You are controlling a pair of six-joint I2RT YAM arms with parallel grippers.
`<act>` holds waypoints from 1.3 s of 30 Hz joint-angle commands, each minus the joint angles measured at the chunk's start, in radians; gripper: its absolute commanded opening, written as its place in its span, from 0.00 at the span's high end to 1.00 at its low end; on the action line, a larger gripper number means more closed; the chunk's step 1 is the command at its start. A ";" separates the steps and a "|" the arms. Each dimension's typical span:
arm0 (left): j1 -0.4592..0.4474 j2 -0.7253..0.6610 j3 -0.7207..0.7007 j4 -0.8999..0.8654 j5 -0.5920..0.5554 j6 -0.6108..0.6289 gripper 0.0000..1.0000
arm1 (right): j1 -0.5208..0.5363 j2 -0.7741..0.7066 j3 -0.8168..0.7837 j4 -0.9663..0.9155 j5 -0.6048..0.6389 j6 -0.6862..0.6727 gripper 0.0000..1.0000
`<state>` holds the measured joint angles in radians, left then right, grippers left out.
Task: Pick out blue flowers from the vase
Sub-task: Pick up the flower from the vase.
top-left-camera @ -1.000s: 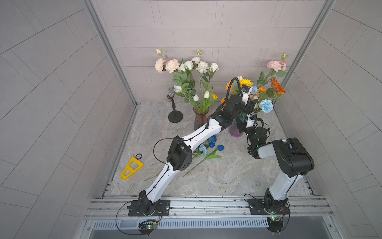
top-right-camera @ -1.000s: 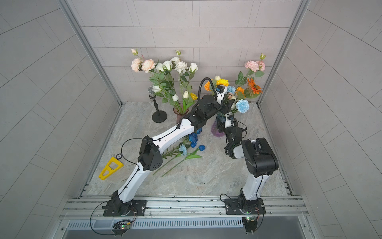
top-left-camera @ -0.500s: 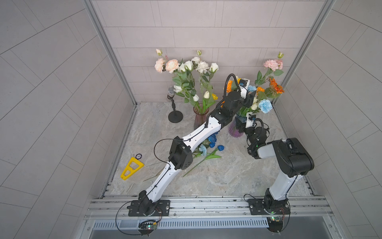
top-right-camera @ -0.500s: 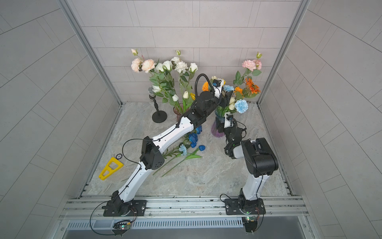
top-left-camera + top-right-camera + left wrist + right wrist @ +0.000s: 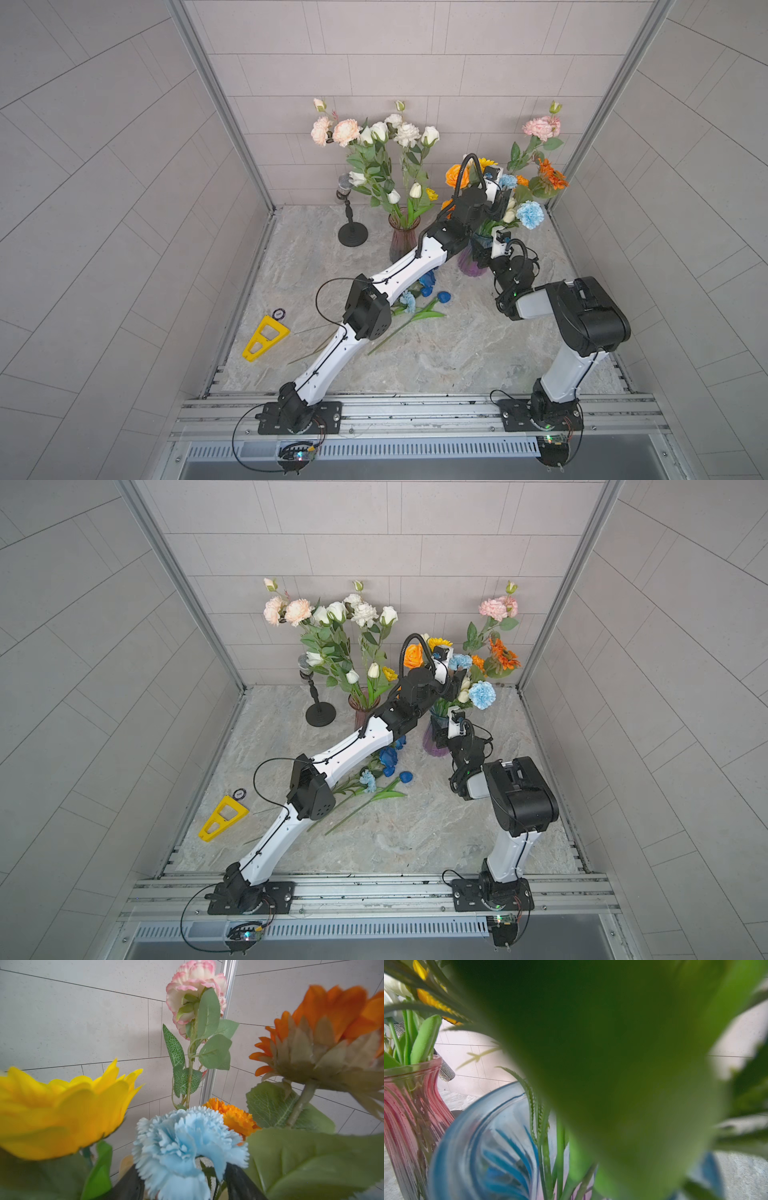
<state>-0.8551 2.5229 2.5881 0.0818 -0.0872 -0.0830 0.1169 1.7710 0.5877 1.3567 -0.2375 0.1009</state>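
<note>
- Currently the left arm reaches across the table (image 5: 457,357) into the bouquet in the blue-and-purple glass vase (image 5: 471,266), which stands at the back right.
- Left end effector (image 5: 182,1167): jaws stand partly apart, with one black finger (image 5: 128,1184) on each side of the stem just under a pale blue carnation (image 5: 182,1142). It is not clamped on the stem. Whether the fingers touch the petals, I cannot tell.
- That carnation stands upright in the vase, with a yellow sunflower (image 5: 62,1111) on one side, an orange gerbera (image 5: 332,1032) on the other, and a pink carnation (image 5: 195,991) rising behind it.
- Second pale blue carnation (image 5: 530,214): also in the vase, hanging out at the bouquet's edge toward the right wall.
- Right end effector (image 5: 482,254): low, right against the vase's side in both top views. A blurred green leaf (image 5: 612,1064) fills the right wrist view and no fingers show. I cannot tell its opening, nor whether it grips the glass.
- Blue flowers lying on the table in front of the vases, partly under the left arm: dark blue rose (image 5: 388,756), dark blue tulip (image 5: 406,776), loose pale blue carnation (image 5: 368,780).
- Pink vase (image 5: 401,243) with white and peach blooms stands beside the blue one, apart from it.
- Microphone stand (image 5: 352,237) is at the back; yellow triangular tool (image 5: 266,343) lies front left.
</note>
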 commanded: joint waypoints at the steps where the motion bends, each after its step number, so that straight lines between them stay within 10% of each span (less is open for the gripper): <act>1: -0.004 0.018 0.026 -0.010 -0.034 0.046 0.42 | 0.013 -0.027 -0.008 0.056 -0.019 -0.026 0.37; 22: 0.009 -0.048 -0.064 0.118 -0.020 -0.009 0.84 | 0.024 -0.017 -0.016 0.056 -0.006 -0.055 0.39; 39: 0.004 -0.137 -0.074 0.203 0.036 -0.021 0.85 | 0.026 -0.004 -0.009 0.055 -0.003 -0.072 0.38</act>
<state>-0.8490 2.4565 2.5011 0.2188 -0.0704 -0.0967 0.1360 1.7710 0.5812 1.3670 -0.2352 0.0803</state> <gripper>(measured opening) 0.150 0.670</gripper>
